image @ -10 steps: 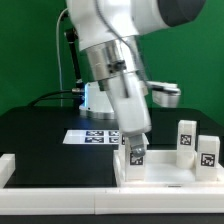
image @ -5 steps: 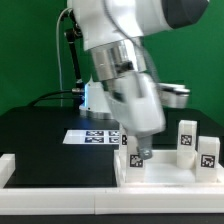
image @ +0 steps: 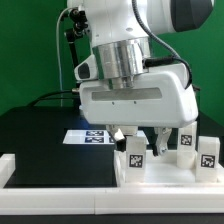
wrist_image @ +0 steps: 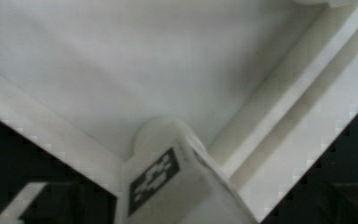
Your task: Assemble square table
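Note:
The white tray-like square tabletop lies at the exterior view's right, near the front. One short white tagged leg stands upright in its near corner. Above that leg my gripper hangs open, its fingers spread wider than the leg and not pressing on it. Two more tagged legs stand toward the tabletop's right side. The wrist view looks down on the same leg, with its tag, against the tabletop's floor and raised rim.
The marker board lies flat on the black table behind the tabletop. A long white border rail runs along the front edge, with a raised end at the exterior view's left. The arm's bulky body hides the area behind the tabletop.
My gripper was shut on the leg a second ago. The jaws have since spread and let go of it, and the wrist has turned. The leg stays standing in the tabletop.

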You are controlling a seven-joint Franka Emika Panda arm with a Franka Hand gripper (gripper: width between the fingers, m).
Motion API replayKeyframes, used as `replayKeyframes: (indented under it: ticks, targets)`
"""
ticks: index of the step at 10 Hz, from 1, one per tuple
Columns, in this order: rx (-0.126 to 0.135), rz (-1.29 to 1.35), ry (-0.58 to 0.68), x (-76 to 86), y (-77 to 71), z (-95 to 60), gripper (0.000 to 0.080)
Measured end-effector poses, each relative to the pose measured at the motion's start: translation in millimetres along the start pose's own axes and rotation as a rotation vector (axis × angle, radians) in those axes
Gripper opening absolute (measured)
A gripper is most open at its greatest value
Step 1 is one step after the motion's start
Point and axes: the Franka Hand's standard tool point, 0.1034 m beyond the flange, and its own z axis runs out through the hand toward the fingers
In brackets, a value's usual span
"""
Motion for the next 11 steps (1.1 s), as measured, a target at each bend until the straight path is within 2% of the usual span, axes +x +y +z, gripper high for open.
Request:
replayKeyframes:
  ticks: [2, 3, 5, 6, 7, 8, 10, 11]
  targets:
    - [-0.071, -0.561, 0.037, 5.0, 0.0, -2.0, 0.0649]
    - [-0.075, -0.630, 0.035, 4.7, 0.0, -1.8, 0.0649]
    - [-0.071, -0.572, 0.036, 4.9, 0.2, -1.8, 0.0636]
    - [-0.068, -0.538, 0.037, 4.7, -0.1, -1.7, 0.0463]
    - [-0.067, -0.460, 0.039, 4.7, 0.1, -1.6, 0.0463]
    - [-0.068, -0.399, 0.042, 6.5, 2.4, -1.7, 0.0295]
    - [-0.059, -0.217, 0.048, 7.0, 2.9, -1.5, 0.0295]
    - [-0.047, -0.029, 0.053, 7.7, 3.2, -1.6, 0.0295]
